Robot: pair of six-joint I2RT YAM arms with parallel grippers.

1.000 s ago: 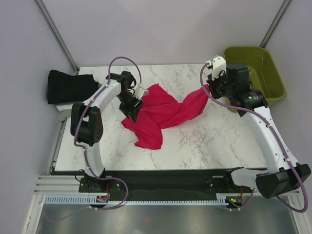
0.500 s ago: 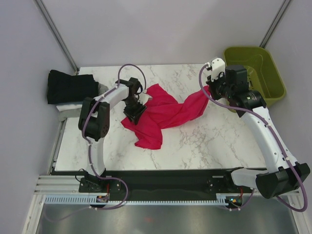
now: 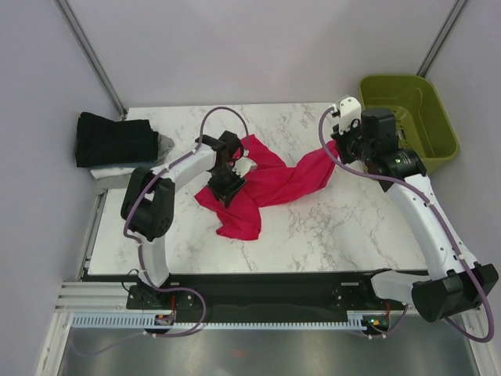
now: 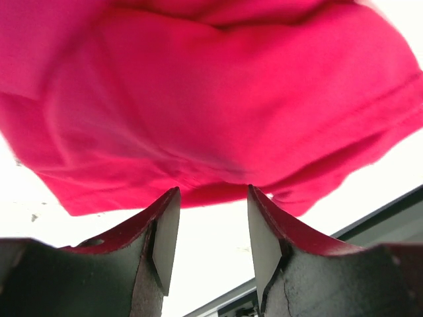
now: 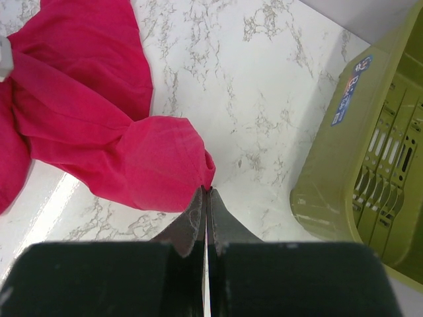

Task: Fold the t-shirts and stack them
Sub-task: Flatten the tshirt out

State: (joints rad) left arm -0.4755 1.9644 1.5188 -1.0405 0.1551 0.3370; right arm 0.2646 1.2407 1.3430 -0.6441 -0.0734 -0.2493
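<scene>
Pinching the crimson-pink t-shirt [image 3: 270, 184], the right gripper [image 5: 206, 191] is clamped tight; the left gripper [image 4: 213, 193] hangs open above it.

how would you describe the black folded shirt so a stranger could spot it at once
Start at the white marble table and go to its far left corner. There a folded black t-shirt tops a small stack, pale cloth showing beneath it. It is the only dark, neatly folded piece; the crimson t-shirt lies crumpled mid-table.
</scene>
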